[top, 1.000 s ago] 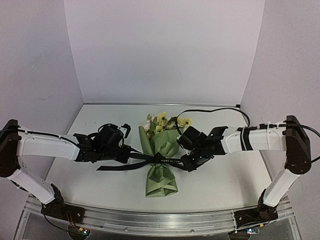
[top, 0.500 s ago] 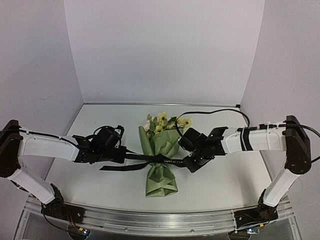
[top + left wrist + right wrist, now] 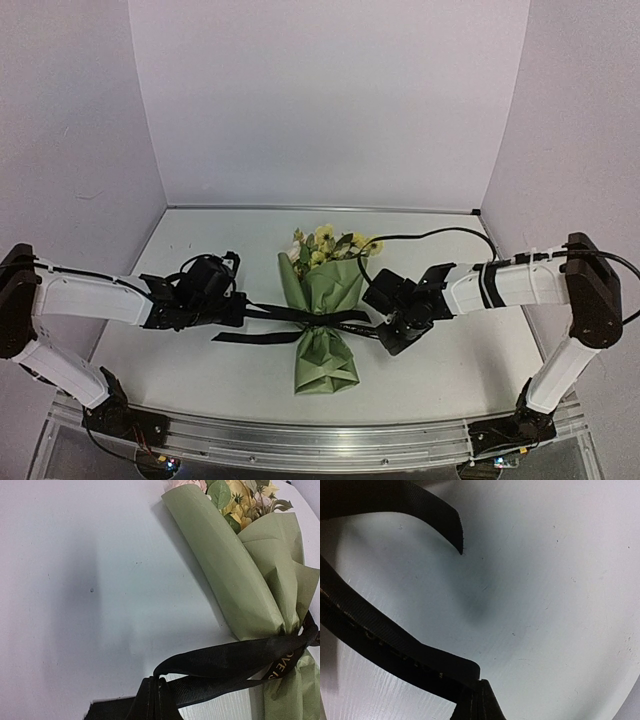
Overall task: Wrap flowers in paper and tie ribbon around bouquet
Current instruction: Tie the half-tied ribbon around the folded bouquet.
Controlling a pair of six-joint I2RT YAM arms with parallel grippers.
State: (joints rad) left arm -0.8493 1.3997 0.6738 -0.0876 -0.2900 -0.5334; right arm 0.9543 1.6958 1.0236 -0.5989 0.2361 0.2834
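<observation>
Ribbon (image 3: 285, 314) now runs taut across the waist of the bouquet (image 3: 322, 345), which lies at mid-table with its blooms toward the back wall and its folded foot toward the near edge. Begin at the left: the left gripper (image 3: 240, 310) is clamped shut on the left run of ribbon and has drawn outward over the last second, away from the bouquet. A loose tail (image 3: 250, 337) lies flat on the table (image 3: 170, 365) just in front of that run. At centre, the knot (image 3: 327, 318) sits on the olive paper (image 3: 335, 285), which pinches in at that point; the flowers (image 3: 335, 240) show above the mouth of the cone. On the right, the right gripper (image 3: 385, 328) is closed on the other run and has likewise backed off to its own side, so the earlier slack is gone. Treat this as the cinching stage: the wrap looks complete and the knot appears to be seating, though you cannot confirm from these views that it is locked. For clearance, note open table outboard of each gripper, but the left wall (image 3: 70, 150) and right wall (image 3: 580, 130) stand close to the elbows and limit further pull. Keep the black cable (image 3: 440, 231) arching behind the right gripper clear of the blooms.
</observation>
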